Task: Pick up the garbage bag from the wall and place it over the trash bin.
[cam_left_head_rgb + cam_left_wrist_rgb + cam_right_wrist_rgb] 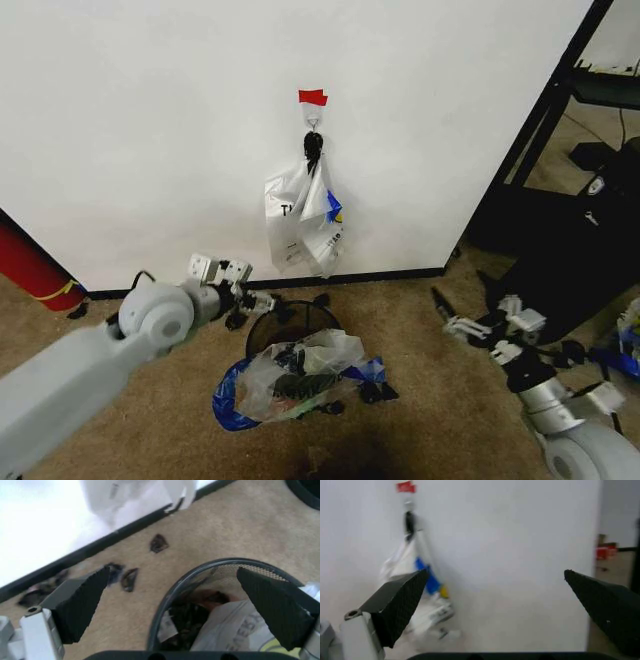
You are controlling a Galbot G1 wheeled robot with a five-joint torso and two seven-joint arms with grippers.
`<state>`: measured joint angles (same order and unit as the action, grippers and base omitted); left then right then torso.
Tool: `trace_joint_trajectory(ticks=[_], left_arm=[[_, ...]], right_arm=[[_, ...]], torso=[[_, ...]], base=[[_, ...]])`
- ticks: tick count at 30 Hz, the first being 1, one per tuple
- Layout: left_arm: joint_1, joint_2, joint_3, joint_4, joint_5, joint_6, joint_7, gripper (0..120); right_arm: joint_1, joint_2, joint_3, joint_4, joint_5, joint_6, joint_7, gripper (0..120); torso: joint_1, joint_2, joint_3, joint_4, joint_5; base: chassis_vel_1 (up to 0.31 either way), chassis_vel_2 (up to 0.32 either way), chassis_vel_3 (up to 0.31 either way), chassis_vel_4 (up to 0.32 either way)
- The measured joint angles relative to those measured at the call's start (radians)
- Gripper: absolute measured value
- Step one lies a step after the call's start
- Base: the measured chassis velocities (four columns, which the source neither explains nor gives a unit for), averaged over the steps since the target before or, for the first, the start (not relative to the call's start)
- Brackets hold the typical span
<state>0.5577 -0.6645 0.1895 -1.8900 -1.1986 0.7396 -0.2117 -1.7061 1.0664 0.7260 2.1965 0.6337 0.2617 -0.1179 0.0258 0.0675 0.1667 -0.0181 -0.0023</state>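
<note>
Hanging long and straight down from the hook [313, 122] on the far wall [150, 120], the garbage bag [303, 225] sits up and right of the left gripper [240, 300], the nearer one, spread wide over the trash bin [262, 332]. The right gripper [450, 318], also spread wide, is low at right.

Open carpet [420, 330] lies btw. the right end effector [450, 315] and the wall [150, 130], so approach to the garbage bag [305, 225] is free from that side. Below it, the trash bin [292, 325] w/ a crumpled bag [300, 385] blocks the floor. Left end effector [240, 305] is just beside the bin rim, jaws spread.
</note>
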Motion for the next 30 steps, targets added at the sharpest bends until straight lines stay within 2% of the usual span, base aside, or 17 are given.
trace_joint_trajectory(ticks=[4, 9, 12, 16, 19, 21, 25, 26, 29, 30], left_arm=[[-0.041, -0.028, 0.067, 0.065, 0.022, 0.0, 0.091, 100], [-0.069, -0.012, 0.128, 0.104, 0.107, -0.001, 0.185, 100], [-0.105, -0.028, 0.181, 0.155, 0.153, -0.001, 0.222, 100], [-0.132, -0.051, 0.219, 0.202, 0.174, -0.002, 0.235, 98], [-0.135, -0.066, 0.225, 0.225, 0.17, -0.002, 0.229, 86], [-0.135, -0.067, 0.225, 0.227, 0.166, -0.003, 0.227, 82], [-0.129, -0.067, 0.224, 0.229, 0.149, -0.003, 0.207, 64], [-0.129, -0.067, 0.224, 0.229, 0.149, -0.003, 0.207, 64], [-0.119, -0.068, 0.214, 0.228, 0.128, -0.003, 0.193, 54], [-0.115, -0.068, 0.207, 0.227, 0.113, -0.004, 0.184, 47]], right_arm=[[-0.03, 0.036, 0.005, 0.028, -0.013, 0.005, 0.096, 100], [-0.046, 0.053, 0.009, 0.043, -0.014, 0.003, 0.108, 100], [-0.051, 0.058, 0.009, 0.056, -0.009, -0.004, 0.11, 100], [-0.048, 0.058, 0.011, 0.067, -0.008, -0.014, 0.114, 100], [-0.047, 0.058, 0.012, 0.073, -0.008, -0.02, 0.118, 100], [-0.048, 0.059, 0.012, 0.073, -0.008, -0.02, 0.118, 100], [-0.05, 0.063, 0.011, 0.07, -0.019, -0.021, 0.119, 100], [-0.05, 0.063, 0.011, 0.07, -0.019, -0.021, 0.119, 100], [-0.056, 0.071, 0.002, 0.056, -0.045, -0.015, 0.12, 100], [-0.063, 0.075, -0.003, 0.051, -0.05, -0.013, 0.12, 100]], torso=[[0.0, 0.0, 0.0, 0.0003, 0.0004], [0.0, 0.0, 0.0, 0.0014, 0.0005], [0.0, 0.0, 0.0, 0.0004, 0.0001], [0.0, 0.0, 0.0, 0.0004, 0.0008], [0.0, 0.0, 0.0, 0.0007, 0.0001], [0.0, 0.0, 0.0, 0.0008, 0.0006], [0.0, 0.0, 0.0, 0.0007, 0.0003], [0.0, 0.0, 0.0, 0.0007, 0.0003], [0.0, 0.0, 0.0, 0.0008, 0.0004], [0.0, 0.0, 0.0, 0.0007, 0.0004]], base=[[0.0, 0.0, 0.0, 0.0], [0.0, 0.0, 0.0, 0.0], [0.0, 0.0, 0.0, 0.0], [0.0, 0.0, 0.0, 0.0], [0.0, 0.0, 0.0, 0.0], [0.0, 0.0, 0.0, 0.0], [0.0, 0.0, 0.0, 0.0], [0.0, 0.0, 0.0, 0.0], [0.0, 0.0, 0.0, 0.0], [0.0, 0.0, 0.0, 0.0]])
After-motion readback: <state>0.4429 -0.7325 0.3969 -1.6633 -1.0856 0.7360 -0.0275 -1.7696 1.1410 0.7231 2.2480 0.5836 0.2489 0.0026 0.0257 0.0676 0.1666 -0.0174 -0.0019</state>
